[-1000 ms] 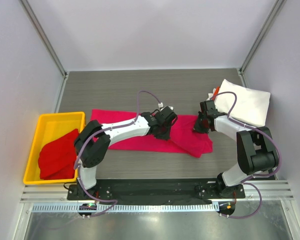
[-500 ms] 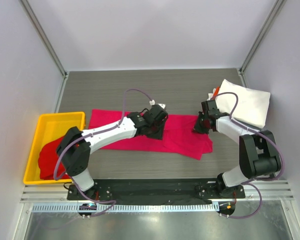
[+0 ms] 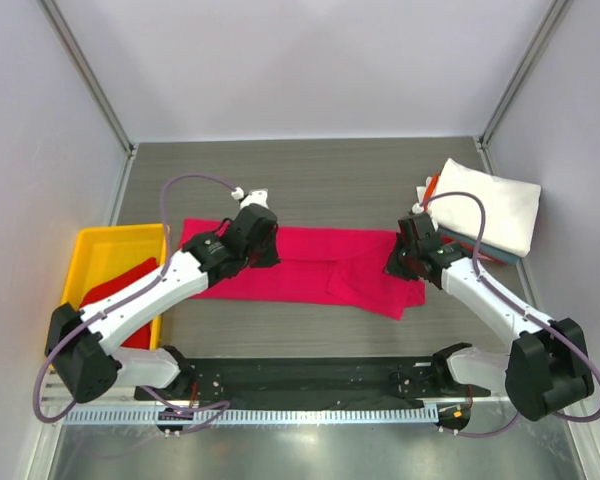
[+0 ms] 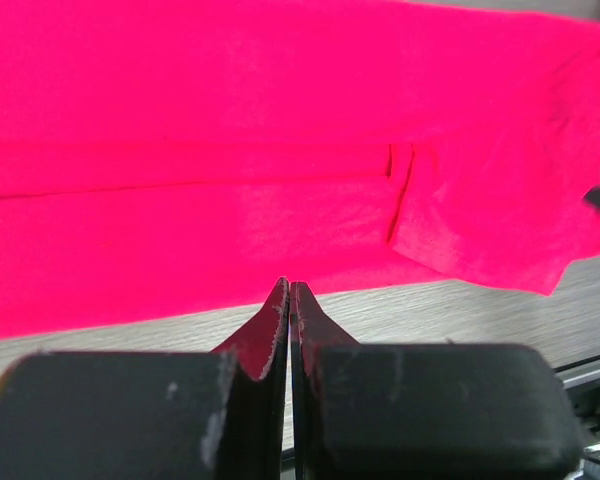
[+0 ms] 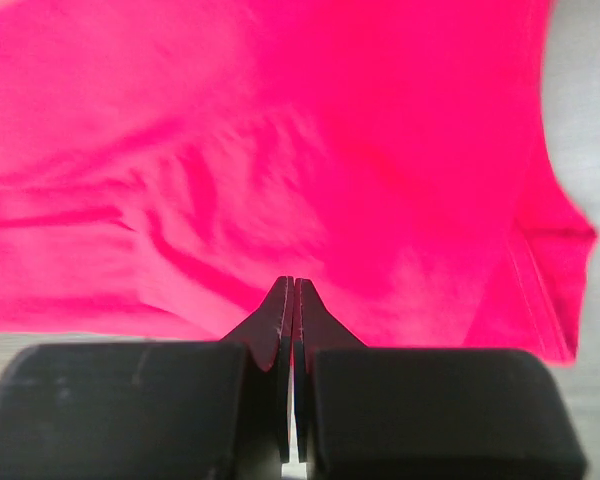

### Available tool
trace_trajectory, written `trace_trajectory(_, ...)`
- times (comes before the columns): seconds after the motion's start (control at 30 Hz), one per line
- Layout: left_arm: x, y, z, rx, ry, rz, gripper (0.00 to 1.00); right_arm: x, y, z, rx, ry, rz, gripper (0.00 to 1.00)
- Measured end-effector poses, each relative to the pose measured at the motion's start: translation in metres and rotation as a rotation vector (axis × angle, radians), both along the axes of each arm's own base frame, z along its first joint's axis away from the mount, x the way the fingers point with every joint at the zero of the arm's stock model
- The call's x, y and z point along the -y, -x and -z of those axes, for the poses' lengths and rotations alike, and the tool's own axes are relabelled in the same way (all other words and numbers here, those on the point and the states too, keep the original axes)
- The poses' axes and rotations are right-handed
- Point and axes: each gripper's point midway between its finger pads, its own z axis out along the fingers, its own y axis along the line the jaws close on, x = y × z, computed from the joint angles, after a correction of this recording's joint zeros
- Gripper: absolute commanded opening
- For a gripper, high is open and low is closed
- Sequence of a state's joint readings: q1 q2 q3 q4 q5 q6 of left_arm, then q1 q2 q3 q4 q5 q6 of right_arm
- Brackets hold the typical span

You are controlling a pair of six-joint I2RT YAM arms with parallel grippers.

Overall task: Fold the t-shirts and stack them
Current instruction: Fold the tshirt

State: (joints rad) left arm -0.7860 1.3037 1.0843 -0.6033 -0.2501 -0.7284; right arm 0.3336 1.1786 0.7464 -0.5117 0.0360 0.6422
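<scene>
Nearest, the black base rail (image 3: 310, 375) is running close along the near hem of the magenta-pink shirt (image 3: 300, 275), so a pull toward the arms is risking cloth riding onto it. The shirt is lying stretched left to right across the table (image 3: 320, 180). Its right end is bunching into a doubled flap, and folding over that is likely to be trapping creases.

The left gripper (image 4: 289, 288) is hanging above the shirt, jaws pressed together and apparently empty. The right gripper (image 5: 289, 285) is sitting at the bunched end, jaws likewise pressed together; I cannot tell whether cloth is caught.

The right arm is crowding the white folded shirt (image 3: 490, 205) just behind it, so a far-right swing is threatening that stack. At left, the left arm is passing over the yellow tray (image 3: 100, 235) holding the red shirt (image 3: 115, 295). The table's far strip is offering the open room.
</scene>
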Motion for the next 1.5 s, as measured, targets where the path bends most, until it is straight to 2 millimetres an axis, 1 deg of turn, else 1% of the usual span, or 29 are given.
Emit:
trace_trajectory(0.1,-0.013,0.002,-0.006,0.022,0.021,-0.042,0.00,0.003,0.014,0.014,-0.049,0.029,0.014,0.01)
trace_trajectory(0.13,-0.018,0.003,-0.005,0.022,0.024,-0.057,0.00,0.006,0.021,0.022,-0.075,0.045,0.027,0.01)
trace_trajectory(0.2,-0.029,0.007,0.000,0.015,0.026,-0.084,0.00,0.011,0.030,0.031,-0.107,0.069,0.040,0.01)
trace_trajectory(0.3,-0.042,0.013,0.011,-0.005,0.016,-0.117,0.00,0.017,0.034,0.040,-0.138,0.104,0.055,0.01)
trace_trajectory(0.43,-0.052,0.020,0.015,-0.011,0.020,-0.146,0.00,0.023,0.034,0.057,-0.201,0.163,0.068,0.01)
trace_trajectory(0.53,-0.058,0.025,0.015,-0.008,0.028,-0.160,0.00,0.027,0.030,0.067,-0.238,0.205,0.072,0.01)
trace_trajectory(0.6,-0.062,0.028,0.016,-0.006,0.033,-0.170,0.00,0.027,0.025,0.069,-0.255,0.225,0.070,0.01)
trace_trajectory(0.73,-0.070,0.035,0.019,-0.002,0.037,-0.181,0.00,0.025,0.005,0.070,-0.259,0.262,0.068,0.01)
trace_trajectory(0.83,-0.075,0.041,0.023,-0.007,0.043,-0.195,0.00,0.019,-0.013,0.070,-0.259,0.274,0.059,0.01)
trace_trajectory(0.9,-0.078,0.045,0.026,-0.008,0.051,-0.202,0.00,0.014,-0.029,0.071,-0.261,0.278,0.053,0.01)
trace_trajectory(0.97,-0.081,0.048,0.031,-0.012,0.058,-0.212,0.00,0.004,-0.054,0.072,-0.261,0.282,0.045,0.01)
trace_trajectory(1.03,-0.084,0.051,0.035,-0.014,0.058,-0.221,0.00,-0.009,-0.089,0.070,-0.233,0.271,0.043,0.01)
trace_trajectory(1.07,-0.085,0.052,0.036,-0.016,0.057,-0.224,0.00,-0.016,-0.111,0.070,-0.220,0.262,0.044,0.01)
trace_trajectory(1.13,-0.086,0.053,0.039,-0.017,0.055,-0.230,0.00,-0.034,-0.164,0.065,-0.185,0.235,0.046,0.01)
trace_trajectory(1.17,-0.087,0.052,0.039,-0.018,0.056,-0.234,0.00,-0.050,-0.206,0.061,-0.145,0.203,0.044,0.01)
trace_trajectory(1.2,-0.086,0.052,0.039,-0.018,0.058,-0.236,0.00,-0.062,-0.238,0.063,-0.110,0.177,0.039,0.04)
trace_trajectory(1.23,-0.086,0.051,0.039,-0.016,0.059,-0.238,0.00,-0.075,-0.275,0.059,-0.056,0.143,0.035,0.11)
trace_trajectory(1.27,-0.086,0.051,0.039,-0.015,0.060,-0.238,0.00,-0.084,-0.300,0.055,-0.014,0.115,0.029,0.38)
trace_trajectory(1.3,-0.086,0.051,0.039,-0.016,0.059,-0.238,0.00,-0.092,-0.324,0.047,0.033,0.080,0.024,0.44)
trace_trajectory(1.33,-0.086,0.051,0.039,-0.016,0.058,-0.237,0.00,-0.098,-0.338,0.040,0.071,0.059,0.010,0.46)
trace_trajectory(1.37,-0.086,0.051,0.039,-0.017,0.058,-0.236,0.00,-0.100,-0.343,0.034,0.090,0.046,0.001,0.48)
trace_trajectory(1.4,-0.086,0.051,0.039,-0.017,0.059,-0.234,0.00,-0.098,-0.341,0.026,0.092,0.040,-0.004,0.49)
trace_trajectory(1.43,-0.085,0.052,0.039,-0.019,0.059,-0.231,0.00,-0.096,-0.335,0.015,0.091,0.031,-0.011,0.50)
trace_trajectory(1.47,-0.085,0.052,0.039,-0.020,0.059,-0.228,0.00,-0.093,-0.324,0.002,0.088,0.019,-0.020,0.52)
trace_trajectory(1.5,-0.085,0.052,0.039,-0.020,0.057,-0.225,0.00,-0.089,-0.307,-0.012,0.087,0.007,-0.029,0.52)
